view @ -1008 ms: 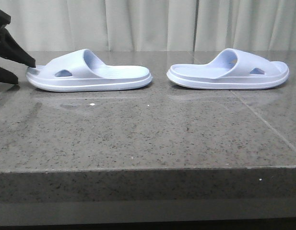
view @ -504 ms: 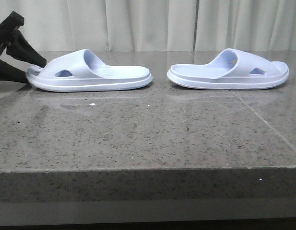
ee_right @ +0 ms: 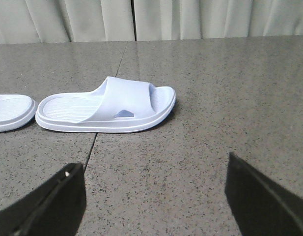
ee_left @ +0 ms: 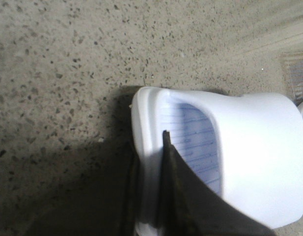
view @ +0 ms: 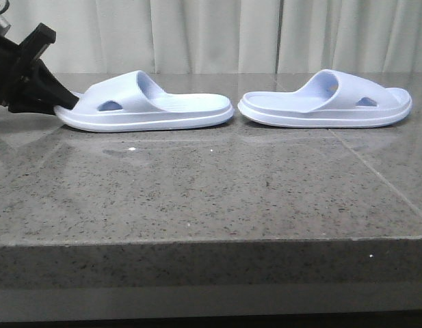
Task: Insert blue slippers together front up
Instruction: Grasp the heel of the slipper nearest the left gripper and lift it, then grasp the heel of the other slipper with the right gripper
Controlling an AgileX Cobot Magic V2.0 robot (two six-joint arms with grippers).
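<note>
Left gripper [view: 60, 102]: clamped on the toe rim of the left slipper [view: 149, 106]; the left wrist view alone shows one finger [ee_left: 173, 172] inside the rim, the other outside. Right gripper [ee_right: 153, 196]: jaws wide apart, seen only in its wrist view, the right slipper [ee_right: 109, 105] well ahead. Both slippers lie flat on the stone table [view: 211, 198], long axes crosswise, heels facing, toes outward. Since a second ago, the left slipper has slid toward its mate.

Left pincer [view: 57, 102] cut off by the front view's left edge, arm out of sight. Left slipper [ee_left: 215, 157] overexposed in the left wrist view, toe rim partly hidden behind dark fingers [ee_left: 173, 196]. Right pincer [ee_right: 153, 196] cropped along the frame's lower edge.
</note>
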